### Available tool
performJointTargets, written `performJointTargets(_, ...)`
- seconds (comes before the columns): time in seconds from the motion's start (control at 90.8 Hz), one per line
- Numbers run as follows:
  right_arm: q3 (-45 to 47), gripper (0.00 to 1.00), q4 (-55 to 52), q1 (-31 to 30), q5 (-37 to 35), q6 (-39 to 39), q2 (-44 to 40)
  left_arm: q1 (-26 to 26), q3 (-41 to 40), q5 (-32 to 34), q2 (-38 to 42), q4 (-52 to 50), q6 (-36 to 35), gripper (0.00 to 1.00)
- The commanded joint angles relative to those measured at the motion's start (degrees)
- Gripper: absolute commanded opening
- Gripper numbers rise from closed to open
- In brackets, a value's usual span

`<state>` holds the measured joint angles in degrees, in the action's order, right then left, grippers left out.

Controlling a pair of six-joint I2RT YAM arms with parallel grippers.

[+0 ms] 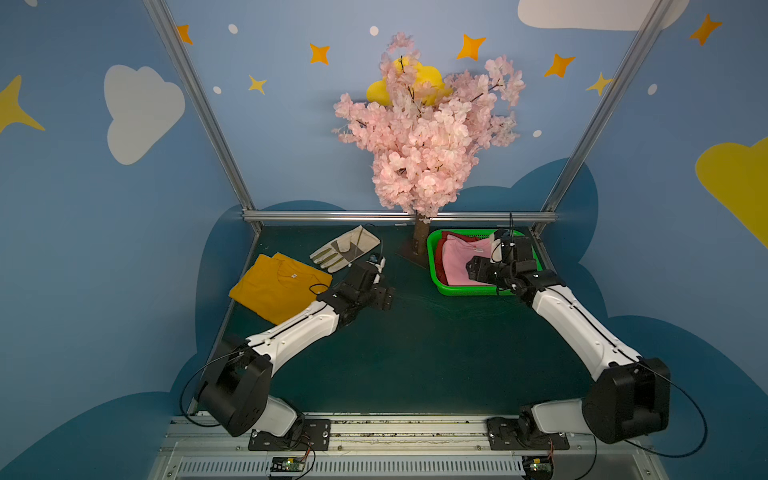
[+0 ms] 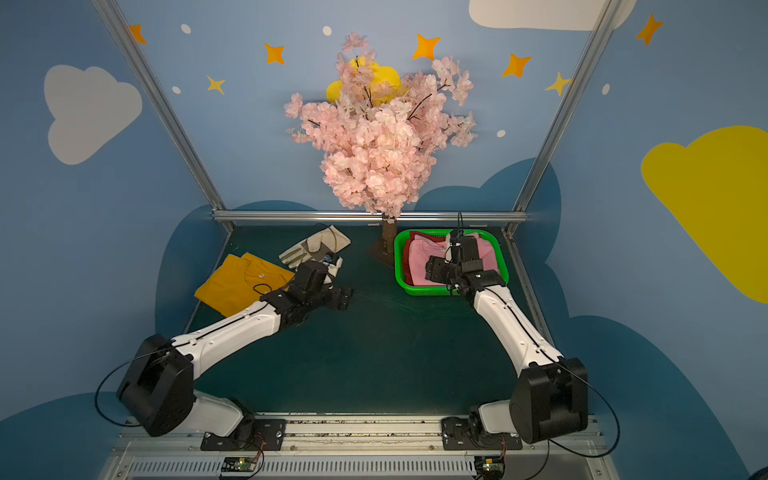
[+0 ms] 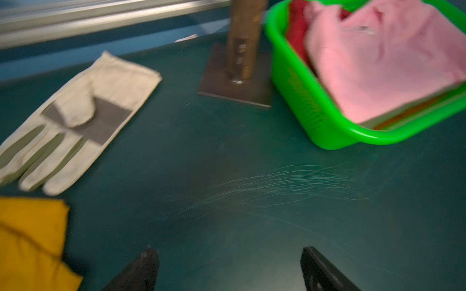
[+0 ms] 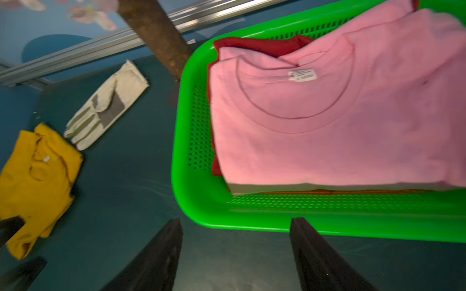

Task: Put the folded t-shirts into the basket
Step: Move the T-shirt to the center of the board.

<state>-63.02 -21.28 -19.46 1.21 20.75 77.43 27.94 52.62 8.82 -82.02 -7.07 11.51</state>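
Scratched dark-green tabletop (image 3: 227, 156); basket (image 1: 465, 290) far right; cloud-painted blue walls (image 1: 291, 145)

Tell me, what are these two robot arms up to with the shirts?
Two robot arms are packing folded t-shirts into a green basket. The pink t-shirt lies on top in it, over a dark red t-shirt, with an orange edge showing underneath. The right gripper hovers open at the basket's near edge, holding nothing. The mustard yellow t-shirt lies on the table beside a work glove, not yet packed. The left gripper is open and empty too, near that shirt.
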Motion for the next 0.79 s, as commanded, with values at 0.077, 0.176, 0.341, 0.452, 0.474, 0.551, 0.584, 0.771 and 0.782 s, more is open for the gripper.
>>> performJointTargets(0.077,5.24,0.8,2.89,-9.75,-1.32,1.92,-3.5,-12.74,-1.76,-0.19,0.36,-8.24,1.49,0.92)
performJointTargets(0.176,7.49,0.8,3.81,-13.48,-0.37,2.43,-3.73,-17.61,-0.6,1.14,-1.98,-11.38,1.03,0.92)
performJointTargets(0.341,8.59,0.8,4.23,-17.0,0.32,2.32,-2.58,-25.63,2.0,-5.26,-7.87,-12.94,1.93,0.92)
performJointTargets(0.452,9.07,0.8,4.45,-17.98,0.06,2.06,-2.48,-28.67,5.34,-8.74,-13.22,-14.85,1.85,0.92)
performJointTargets(0.474,9.31,0.8,4.59,-18.11,-0.04,2.09,-2.57,-29.14,6.08,-9.44,-14.5,-15.33,1.74,0.92)
performJointTargets(0.551,10.01,0.8,4.65,-18.15,-0.5,2.03,-3.2,-30.56,8.85,-12.2,-18.07,-17.92,1.8,0.92)
performJointTargets(0.584,10.33,0.8,4.54,-18.15,-0.86,1.97,-3.69,-30.61,9.27,-13.14,-19.17,-17.98,1.94,0.92)
performJointTargets(0.771,11.0,0.81,2.0,-17.77,-2.86,0.77,-6.02,-28.84,7.58,-20.5,-20.36,-15.96,4.2,0.9)
performJointTargets(0.782,11.04,0.81,1.75,-17.7,-3.0,0.69,-6.17,-28.52,7.41,-20.55,-20.24,-15.96,4.35,0.9)
